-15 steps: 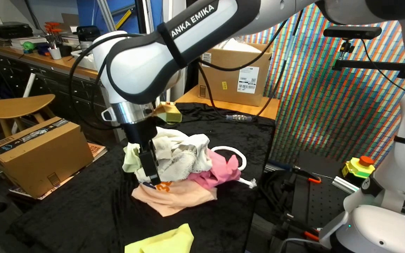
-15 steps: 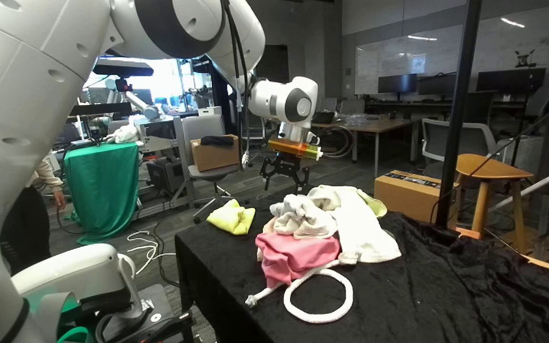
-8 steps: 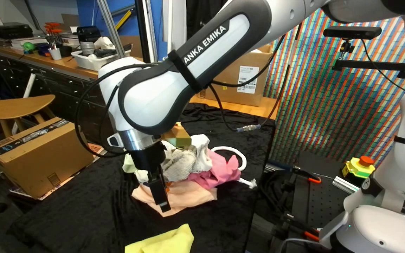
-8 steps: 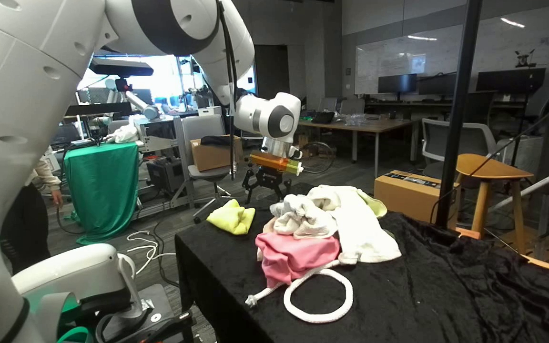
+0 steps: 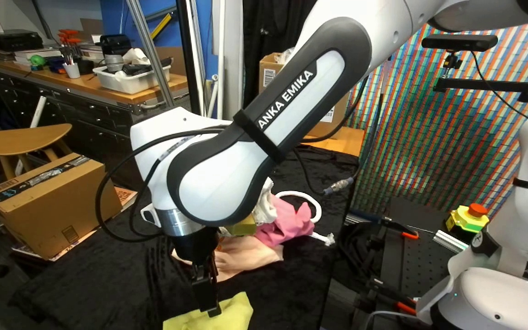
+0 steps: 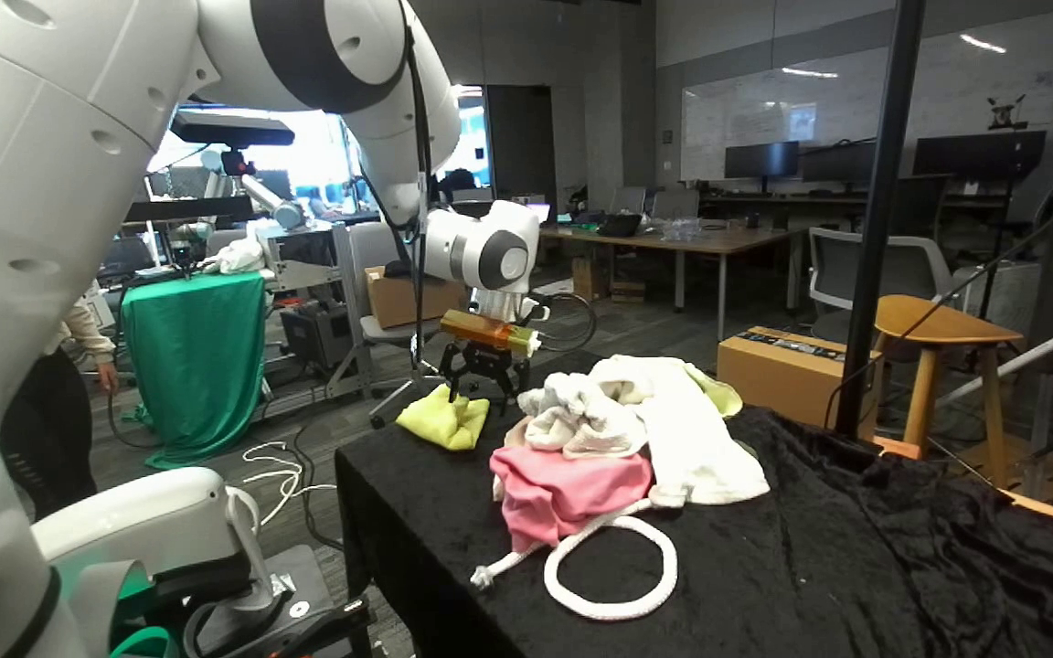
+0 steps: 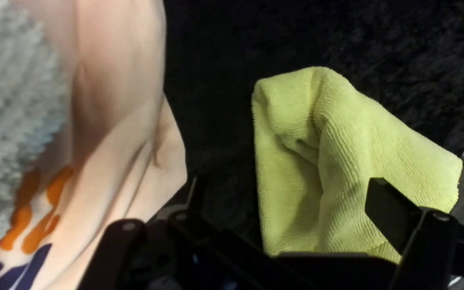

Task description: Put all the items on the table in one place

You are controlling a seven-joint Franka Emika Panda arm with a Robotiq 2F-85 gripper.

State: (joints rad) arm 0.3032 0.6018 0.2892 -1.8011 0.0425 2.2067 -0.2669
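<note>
here the yellow cloth [image 7: 349, 153] lies partly beneath the gripper [image 6: 487, 395].

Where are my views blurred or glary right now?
Wrist view: fuzzy grey cloth at the left edge blurred, ribbed yellow-green cloth crisper; in an exterior view: bright background blown out at upper left, wide whiteboard streaked with light.

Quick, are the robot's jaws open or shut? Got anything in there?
Gripper: open, jaws apart, holding nothing; the yellow cloth isn't gripped.
</note>
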